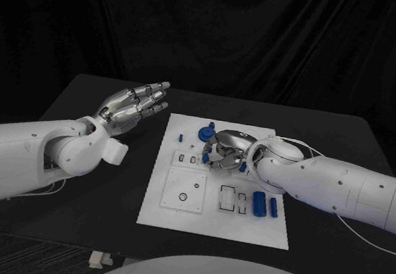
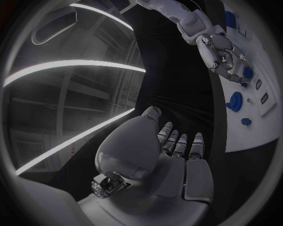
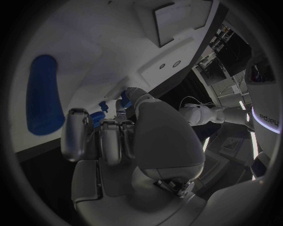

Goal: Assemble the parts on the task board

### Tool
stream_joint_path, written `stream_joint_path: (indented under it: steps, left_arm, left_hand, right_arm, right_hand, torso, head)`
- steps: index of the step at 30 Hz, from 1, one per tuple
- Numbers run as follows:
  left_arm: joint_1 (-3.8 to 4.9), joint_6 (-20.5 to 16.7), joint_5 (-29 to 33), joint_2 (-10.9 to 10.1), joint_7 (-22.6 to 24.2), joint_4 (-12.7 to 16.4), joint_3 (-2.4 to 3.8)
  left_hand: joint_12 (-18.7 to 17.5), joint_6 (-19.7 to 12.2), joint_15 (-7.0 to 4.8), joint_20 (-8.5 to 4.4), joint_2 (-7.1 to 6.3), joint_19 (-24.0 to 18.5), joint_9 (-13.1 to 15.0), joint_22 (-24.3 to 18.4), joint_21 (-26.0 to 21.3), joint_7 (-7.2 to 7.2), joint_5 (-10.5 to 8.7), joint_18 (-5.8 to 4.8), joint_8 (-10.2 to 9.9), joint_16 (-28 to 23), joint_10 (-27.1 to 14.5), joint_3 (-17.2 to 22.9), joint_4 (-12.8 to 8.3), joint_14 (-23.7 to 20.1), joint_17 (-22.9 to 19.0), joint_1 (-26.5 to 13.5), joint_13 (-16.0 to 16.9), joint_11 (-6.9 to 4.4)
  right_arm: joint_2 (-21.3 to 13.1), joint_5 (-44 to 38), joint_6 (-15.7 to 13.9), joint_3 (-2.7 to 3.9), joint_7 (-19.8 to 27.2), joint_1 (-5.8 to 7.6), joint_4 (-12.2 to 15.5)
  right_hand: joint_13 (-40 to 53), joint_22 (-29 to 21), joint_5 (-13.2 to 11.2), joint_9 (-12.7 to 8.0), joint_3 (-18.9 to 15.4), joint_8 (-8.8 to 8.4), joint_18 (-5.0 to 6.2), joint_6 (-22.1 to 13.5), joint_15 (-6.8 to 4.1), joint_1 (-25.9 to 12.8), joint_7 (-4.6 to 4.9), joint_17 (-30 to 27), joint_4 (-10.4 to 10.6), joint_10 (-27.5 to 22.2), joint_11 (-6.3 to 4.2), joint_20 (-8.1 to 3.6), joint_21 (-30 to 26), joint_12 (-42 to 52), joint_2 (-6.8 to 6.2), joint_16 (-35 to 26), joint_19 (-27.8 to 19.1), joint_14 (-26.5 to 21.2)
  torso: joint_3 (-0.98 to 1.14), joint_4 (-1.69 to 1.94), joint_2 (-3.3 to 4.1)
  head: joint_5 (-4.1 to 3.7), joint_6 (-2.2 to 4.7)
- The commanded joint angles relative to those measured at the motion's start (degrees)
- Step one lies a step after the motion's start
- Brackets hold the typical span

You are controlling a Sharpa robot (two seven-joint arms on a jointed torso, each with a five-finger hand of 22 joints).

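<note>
The white task board lies in the middle of the black table. My right hand is bent down over the board's far middle, its fingers curled in around a small blue part, which shows between thumb and fingers. A blue round part stands at the board's far end, with a small blue piece beside it. Two blue cylinders lie near the board's right edge; one of them looms large beside my right hand. My left hand is raised off the table left of the board, fingers straight and apart, holding nothing.
The board has several recessed slots and a square plate near its front left. Black table surrounds the board on all sides. My right forearm crosses the board's right edge.
</note>
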Motion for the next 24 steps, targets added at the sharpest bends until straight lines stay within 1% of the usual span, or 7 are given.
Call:
stream_joint_path:
  steps: [1,8,12,16,19,22,24]
  left_arm:
    - [-0.06,0.7,0.0,0.1,0.6,0.1,0.06]
    - [-0.06,0.8,0.0,0.1,0.6,0.1,0.06]
    - [-0.07,0.8,0.0,0.1,0.5,0.1,0.06]
    - [-0.07,0.8,0.0,0.1,0.5,0.1,0.06]
    - [-0.07,0.8,0.0,0.1,0.5,0.1,0.06]
    - [-0.07,0.8,0.0,0.1,0.5,0.0,0.06]
    - [-0.07,0.9,0.0,0.1,0.5,0.0,0.06]
  left_hand:
    - [0.3,-0.5,0.50,0.43,0.13,0.1,0.0,0.1,0.1,0.01,0.21,0.58,0.2,0.2,0.0,0.2,0.0,-0.1,0.1,0.5,0.0,0.32]
    - [0.3,-0.5,0.50,0.43,0.13,0.1,0.0,0.1,0.1,0.01,0.21,0.58,0.2,0.2,0.0,0.2,0.0,-0.1,0.1,0.5,0.0,0.32]
    - [0.3,-0.5,0.50,0.43,0.13,0.1,0.0,0.1,0.1,0.01,0.21,0.58,0.2,0.2,0.0,0.2,0.0,-0.1,0.1,0.5,0.0,0.32]
    - [0.3,-0.5,0.50,0.43,0.13,0.1,0.0,0.1,0.1,0.01,0.21,0.58,0.2,0.2,0.0,0.2,0.0,-0.1,0.1,0.5,0.0,0.32]
    - [0.3,-0.5,0.50,0.43,0.13,0.1,0.0,0.1,0.1,0.01,0.21,0.58,0.2,0.2,0.0,0.2,0.0,-0.1,0.1,0.5,0.0,0.32]
    - [0.3,-0.5,0.50,0.43,0.13,0.1,0.0,0.1,0.1,0.01,0.21,0.58,0.2,0.2,0.0,0.2,0.0,-0.1,0.1,0.5,0.0,0.32]
    - [0.3,-0.5,0.50,0.43,0.13,0.1,0.0,0.1,0.1,0.01,0.21,0.58,0.2,0.2,0.0,0.2,0.0,-0.1,0.1,0.5,0.0,0.32]
  right_arm:
    - [0.1,0.0,0.7,0.03,-1.1,-0.21,0.0]
    - [0.2,-0.2,1.0,0.03,-1.1,-0.25,-0.1]
    - [0.3,-1.1,1.0,0.03,-1.0,-0.27,-0.2]
    - [0.4,-1.4,0.9,0.03,-0.8,-0.28,-0.2]
    - [0.4,-1.6,0.9,0.03,-0.8,-0.28,-0.2]
    - [0.4,-1.6,0.8,0.03,-0.8,-0.28,-0.2]
    - [0.3,-1.7,0.6,0.03,-0.8,-0.28,-0.2]
  right_hand:
    - [15.1,10.7,-0.4,-0.1,0.1,-0.39,0.62,-0.5,0.38,-0.4,-0.05,14.4,-0.4,6.0,0.49,0.38,-0.3,0.2,0.07,-0.3,-0.2,5.8]
    - [15.1,10.7,-1.7,-0.2,0.1,-0.61,0.65,-1.3,0.39,-0.6,-0.07,14.3,-0.8,6.0,0.48,0.40,-0.5,0.2,-0.08,-0.4,-0.3,5.7]
    - [15.1,10.6,-3.7,-0.2,0.1,-0.61,0.69,-1.7,0.41,-0.9,-0.07,14.2,-1.1,6.0,0.51,0.43,-0.7,0.2,-0.05,-0.4,-0.4,5.7]
    - [15.1,10.6,-4.0,-0.1,0.1,-0.40,0.68,-1.5,0.41,-1.1,-0.04,14.2,-1.2,6.0,0.51,0.43,-0.7,0.2,0.09,-0.4,-0.3,5.7]
    - [15.1,10.6,-4.8,-0.2,-0.1,-0.60,0.70,-2.0,0.41,-1.3,-0.08,14.1,-1.3,6.0,0.51,0.45,-0.8,0.2,-0.08,-0.5,-0.4,5.7]
    - [15.1,10.5,-7.1,-1.0,-0.3,-1.96,0.73,-4.5,0.45,-1.7,-0.04,14.0,-1.6,6.0,0.57,0.47,-1.0,0.2,-0.16,-0.6,-0.4,5.6]
    - [15.1,10.5,-10.1,-1.5,-0.8,-2.55,0.77,-5.9,0.50,-2.0,-0.02,13.9,-1.8,6.0,0.57,0.50,-1.2,0.2,-0.22,-0.7,-0.5,5.6]
  torso:
    - [0.00,0.00,0.03]
    - [0.00,0.00,0.02]
    - [0.00,0.01,0.01]
    - [-0.01,0.02,0.02]
    - [0.00,0.02,0.01]
    - [-0.01,0.02,0.02]
    - [-0.01,0.01,0.02]
  head:
    - [-0.02,-0.01]
    - [0.05,-0.01]
    - [0.09,-0.01]
    - [0.03,-0.01]
    - [0.06,-0.01]
    - [0.00,-0.01]
    - [0.01,-0.01]
